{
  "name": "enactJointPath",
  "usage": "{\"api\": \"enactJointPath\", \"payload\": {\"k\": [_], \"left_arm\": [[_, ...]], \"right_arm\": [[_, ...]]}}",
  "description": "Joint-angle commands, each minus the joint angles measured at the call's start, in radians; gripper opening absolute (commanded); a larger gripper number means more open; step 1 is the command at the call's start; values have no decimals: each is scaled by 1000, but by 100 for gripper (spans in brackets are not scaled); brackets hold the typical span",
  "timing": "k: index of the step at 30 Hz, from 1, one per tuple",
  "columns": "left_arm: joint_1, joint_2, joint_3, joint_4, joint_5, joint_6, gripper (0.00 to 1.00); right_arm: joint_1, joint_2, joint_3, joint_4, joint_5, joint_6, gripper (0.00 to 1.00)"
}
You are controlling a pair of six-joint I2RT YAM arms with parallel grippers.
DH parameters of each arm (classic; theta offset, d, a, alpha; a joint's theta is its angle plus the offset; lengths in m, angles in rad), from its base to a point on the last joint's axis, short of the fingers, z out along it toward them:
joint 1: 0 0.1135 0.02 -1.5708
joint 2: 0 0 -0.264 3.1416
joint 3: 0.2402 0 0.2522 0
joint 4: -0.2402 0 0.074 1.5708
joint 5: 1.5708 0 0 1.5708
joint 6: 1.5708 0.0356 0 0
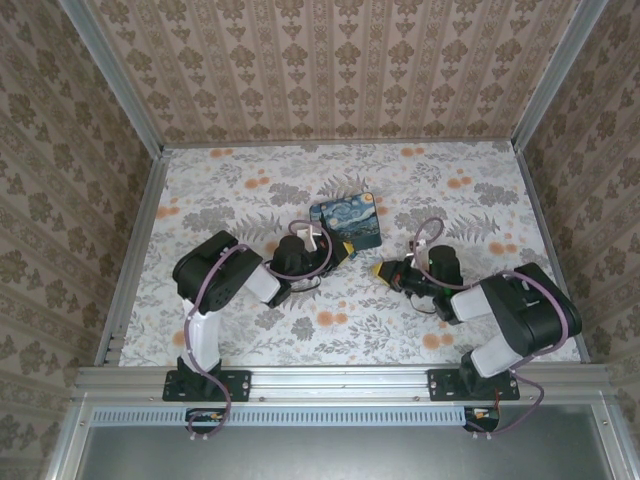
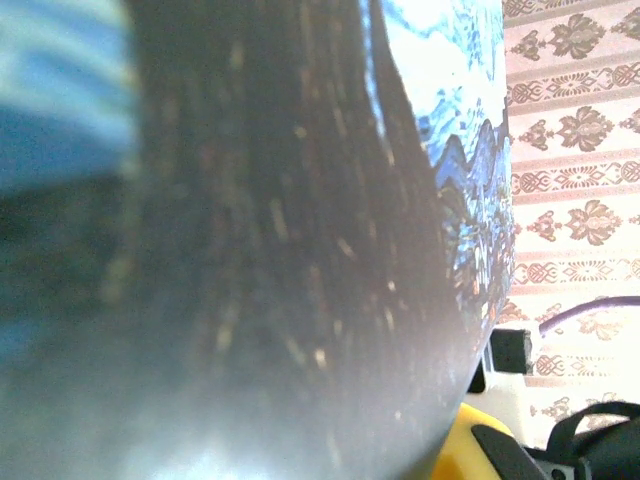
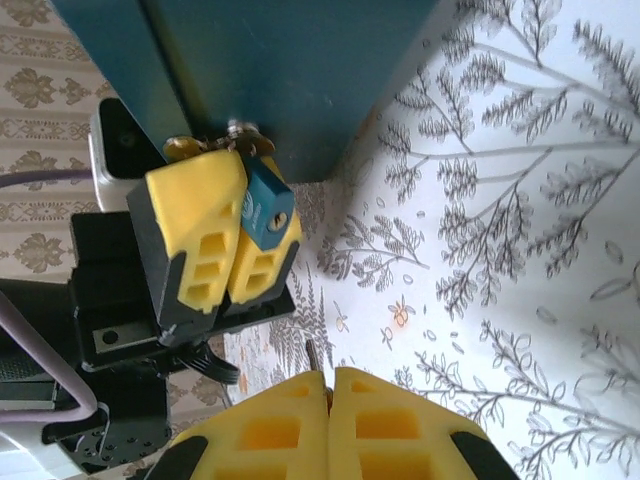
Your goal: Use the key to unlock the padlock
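In the right wrist view the small blue padlock (image 3: 266, 206) hangs from the metal hasp (image 3: 236, 134) on the box's teal side (image 3: 290, 70). My left gripper (image 3: 238, 185) is shut on the padlock, whose keyhole end faces the camera. My right gripper (image 3: 328, 376) is shut on the key (image 3: 314, 353); only a thin metal tip pokes out between the yellow pads. The key tip is a short gap away from the padlock. From above, the left gripper (image 1: 345, 252) is at the box's near corner and the right gripper (image 1: 380, 270) points at it from the right.
The box with the night-sky print (image 1: 347, 222) sits mid-table on the floral cloth (image 1: 480, 200). Seen from the left wrist, its dark side (image 2: 250, 250) is very close and blurred. Patterned walls enclose the table on three sides.
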Motion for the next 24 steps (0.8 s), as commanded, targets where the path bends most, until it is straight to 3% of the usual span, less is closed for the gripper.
{"api": "enactJointPath", "payload": {"k": [1, 10, 19, 24], "left_arm": [[-2, 5, -9, 16, -5, -46, 0], [-9, -1, 2, -40, -5, -32, 0], [-12, 4, 21, -83, -5, -22, 0], [-12, 0, 18, -94, -8, -15, 0]], "right_arm": [[36, -19, -13, 47, 135, 80, 0], [69, 62, 29, 134, 212, 164, 0], [111, 277, 40, 380, 248, 252, 0], [133, 294, 51, 387, 267, 252, 0]]}}
